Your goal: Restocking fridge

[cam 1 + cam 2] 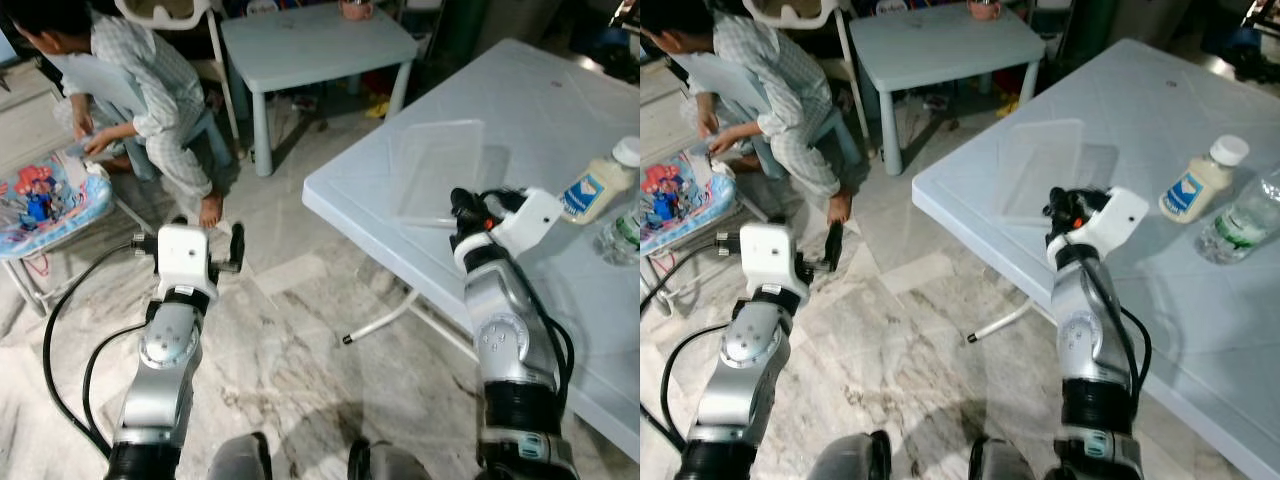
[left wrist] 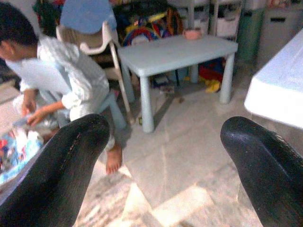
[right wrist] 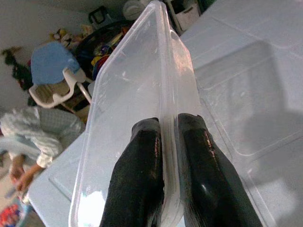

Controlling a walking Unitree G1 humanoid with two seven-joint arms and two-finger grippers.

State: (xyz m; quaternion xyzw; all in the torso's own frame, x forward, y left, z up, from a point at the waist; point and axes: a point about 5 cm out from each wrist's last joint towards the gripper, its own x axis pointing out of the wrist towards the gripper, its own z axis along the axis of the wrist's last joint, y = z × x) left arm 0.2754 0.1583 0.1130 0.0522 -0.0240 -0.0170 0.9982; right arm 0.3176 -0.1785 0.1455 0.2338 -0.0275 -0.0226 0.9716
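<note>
Nearest me, the robot's two silver arms reach fwd over a marble-patterned floor [image 1: 290, 330]. The left gripper [image 1: 236, 248] hangs over bare floor w/ nothing in it, fingers [image 2: 71, 165] spread wide apart. The right gripper [image 1: 462, 212] sits at the near edge of the big pale-blue table [image 1: 540, 110], its two black fingers [image 3: 142, 161] pinched tight on the rim of a clear plastic container [image 1: 440, 170]. In the right wrist view the rim wall runs straight between the fingertips. The container is held up off the table, tilted, near its corner.

Further along the table, to the robot's right, a white-capped bottle w/ a blue label [image 1: 598, 182] stands upright, and just beside it a clear water bottle [image 1: 622, 235].

Beyond, across the floor, a small pale-blue kids' table [image 1: 315, 45] stands w/ a pink cup [image 1: 357, 9] at its far edge. To the left a person [image 1: 140, 90] in light checked clothes crouches over a colourful printed seat [image 1: 45, 200], w/ a white high chair [image 2: 90, 38] behind.
</note>
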